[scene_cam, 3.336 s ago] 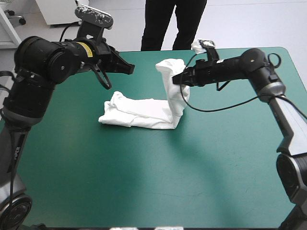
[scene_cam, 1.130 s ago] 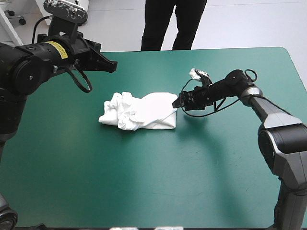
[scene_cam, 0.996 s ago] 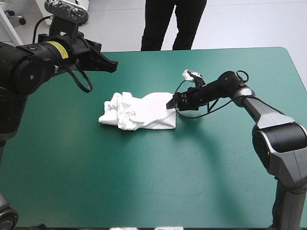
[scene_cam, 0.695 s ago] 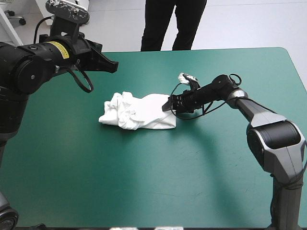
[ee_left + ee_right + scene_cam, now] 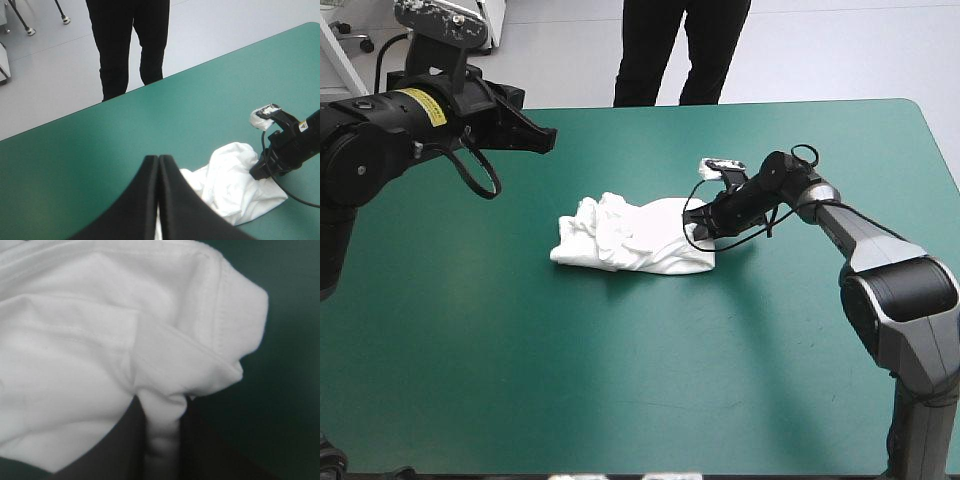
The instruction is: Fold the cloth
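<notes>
Just dragged the white short-sleeved fabric T-shirt, a rumpled folded bundle, a little toward the right edge of the teal-green covered counter vs. just before. Done w/ the right gripper, black w/ two fin-shaped fingers. Sits low at the bundle's right end, all but closed on a hem fold, w/ cloth pinched betw. the fingers in the right wrist view. Earlier had that end lifted high, then laid it over, so approx. one fold made.

Leaves the T-shirt mid-counter, somewhat nearer the far edge than the near one, w/ its left end bunched, not flat.

Keeps the left gripper, same black fin type, raised near the far-left corner, well apart from the bundle. Fingers pressed together to a point, nothing held.

Prob. means repositioning, not a fresh fold. Judged partly done only, w/ the bunched left end needing smoothing. Risk: hauling by a single pinch could peel the top layer back.
</notes>
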`<action>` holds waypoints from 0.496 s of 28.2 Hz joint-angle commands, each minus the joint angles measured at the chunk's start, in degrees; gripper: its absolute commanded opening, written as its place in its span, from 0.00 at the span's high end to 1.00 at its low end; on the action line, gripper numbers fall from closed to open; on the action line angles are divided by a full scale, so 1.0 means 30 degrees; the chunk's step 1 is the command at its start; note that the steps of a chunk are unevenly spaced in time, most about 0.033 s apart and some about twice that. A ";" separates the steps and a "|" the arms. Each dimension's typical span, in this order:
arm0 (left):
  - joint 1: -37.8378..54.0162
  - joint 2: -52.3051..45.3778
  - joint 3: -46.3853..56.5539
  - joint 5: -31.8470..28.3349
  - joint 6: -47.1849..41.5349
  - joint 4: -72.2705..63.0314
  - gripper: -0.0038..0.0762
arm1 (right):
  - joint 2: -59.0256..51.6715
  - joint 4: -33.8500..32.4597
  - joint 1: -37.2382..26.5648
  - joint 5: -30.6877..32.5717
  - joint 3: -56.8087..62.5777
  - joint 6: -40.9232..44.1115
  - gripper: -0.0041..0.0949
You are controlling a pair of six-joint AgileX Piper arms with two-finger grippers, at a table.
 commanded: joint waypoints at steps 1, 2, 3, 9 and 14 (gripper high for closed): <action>-0.0120 -0.0847 -0.0514 0.0666 -0.0082 -0.0041 0.96 | -0.1918 -0.4879 -0.1006 0.1014 -0.0152 0.1522 0.98; -0.0120 -0.0960 -0.0514 0.0666 -0.0082 -0.0041 0.96 | -0.2265 -0.5664 -0.1518 0.1480 -0.0008 0.1842 0.98; -0.0120 -0.1056 -0.0514 0.0666 -0.0082 -0.0041 0.96 | -0.2803 -0.6505 -0.2125 0.1883 0.0328 0.2064 0.98; -0.0120 -0.1272 -0.0514 0.0666 -0.0151 -0.0535 0.96 | -0.5243 -0.8400 -0.5214 0.2450 0.2955 0.2400 0.98; -0.0120 -0.1301 -0.0514 0.0666 -0.0151 -0.0594 0.96 | -0.7797 -1.0055 -0.7991 0.2316 0.6245 0.2400 0.98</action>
